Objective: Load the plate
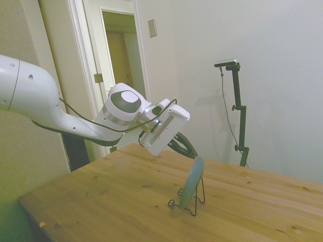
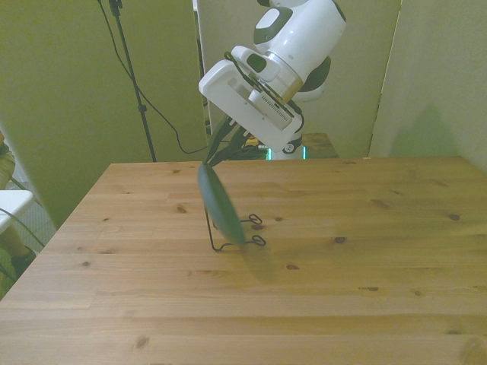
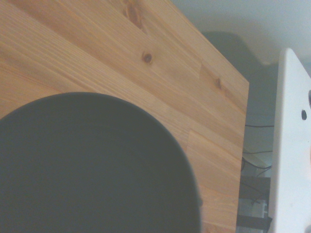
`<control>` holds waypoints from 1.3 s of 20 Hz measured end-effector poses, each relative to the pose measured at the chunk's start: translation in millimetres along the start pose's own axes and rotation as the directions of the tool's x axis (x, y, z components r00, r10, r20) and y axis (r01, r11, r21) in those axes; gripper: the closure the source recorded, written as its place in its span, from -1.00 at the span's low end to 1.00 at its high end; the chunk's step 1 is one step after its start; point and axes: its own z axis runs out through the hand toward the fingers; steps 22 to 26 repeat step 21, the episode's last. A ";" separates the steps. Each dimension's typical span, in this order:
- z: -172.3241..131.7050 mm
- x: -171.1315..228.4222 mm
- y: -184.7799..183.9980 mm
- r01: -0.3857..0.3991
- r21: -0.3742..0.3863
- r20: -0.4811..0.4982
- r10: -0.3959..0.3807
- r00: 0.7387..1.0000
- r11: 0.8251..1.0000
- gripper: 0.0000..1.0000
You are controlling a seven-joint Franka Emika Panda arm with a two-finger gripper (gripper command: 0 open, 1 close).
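Side view shows the small round dark green plate standing on edge in the thin black wire stand mid-desk, the claw clamped on its upper rim. Risk: releasing off-centre could tip plate and stand.

The plate stands on edge, tilted, in a thin black wire stand near the middle of the wooden worktop. The gripper reaches in from the left, angled downward, with its dark jaws closed on the plate's upper rim. A doorway lies behind the arm.
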 end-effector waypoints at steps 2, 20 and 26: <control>-0.2 0.9 0.7 -0.004 0.000 -0.001 0.004 1.000 1.000 -1.00; -31.4 -21.0 -46.7 -0.421 0.546 0.391 0.224 0.893 0.724 -1.00; -33.8 -25.8 -50.3 -0.439 0.579 0.412 0.218 0.885 0.687 -1.00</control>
